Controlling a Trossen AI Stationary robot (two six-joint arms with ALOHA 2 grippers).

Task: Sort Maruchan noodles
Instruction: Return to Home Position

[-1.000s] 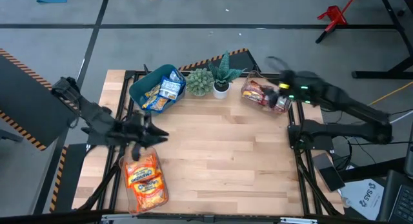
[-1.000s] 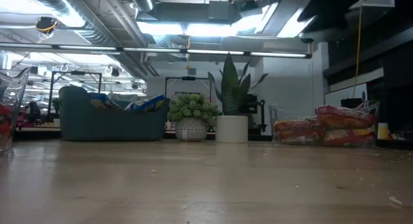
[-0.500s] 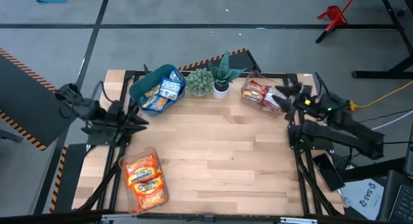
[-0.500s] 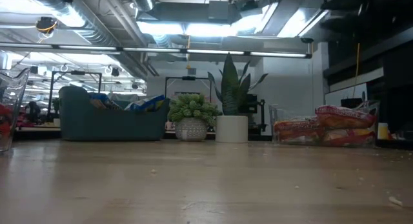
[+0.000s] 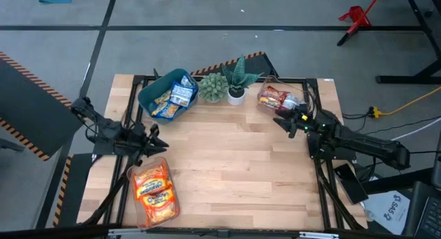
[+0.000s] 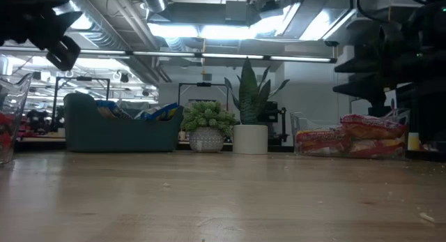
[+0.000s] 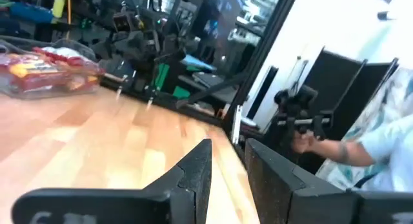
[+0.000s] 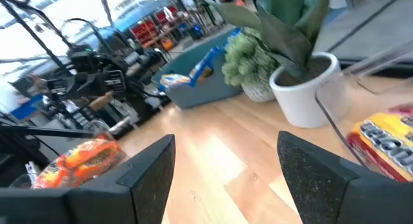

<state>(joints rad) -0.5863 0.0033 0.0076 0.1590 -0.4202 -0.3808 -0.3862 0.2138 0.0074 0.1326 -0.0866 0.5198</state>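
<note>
The Maruchan noodles lie sorted in three containers. Orange packets (image 5: pixel 153 191) fill a clear tub at the near left, red packets (image 5: pixel 275 100) fill a clear tub at the far right, and blue-yellow packets (image 5: pixel 172 98) lie in a teal bin (image 5: pixel 155 87) at the far left. My left gripper (image 5: pixel 158 139) hovers low just beyond the orange tub, pointing level toward the table's right, open with a narrow gap (image 7: pixel 227 169) and nothing in it. My right gripper (image 5: pixel 280 122) hangs just nearer than the red tub, pointing toward the table's left, wide open (image 8: pixel 226 166) and holding nothing.
Two potted plants (image 5: pixel 213 87) (image 5: pixel 238 84) stand at the far edge between the teal bin and the red tub. The middle of the wooden table (image 5: pixel 234 170) is bare. A person (image 7: pixel 377 146) shows beyond the table's edge in the left wrist view.
Both arms have come down toward the table and now show in the low view. My right gripper has left the space above the red tub, sunk and tipped to level, ending nearer the table's middle. My left gripper has sunk beside the orange tub.
</note>
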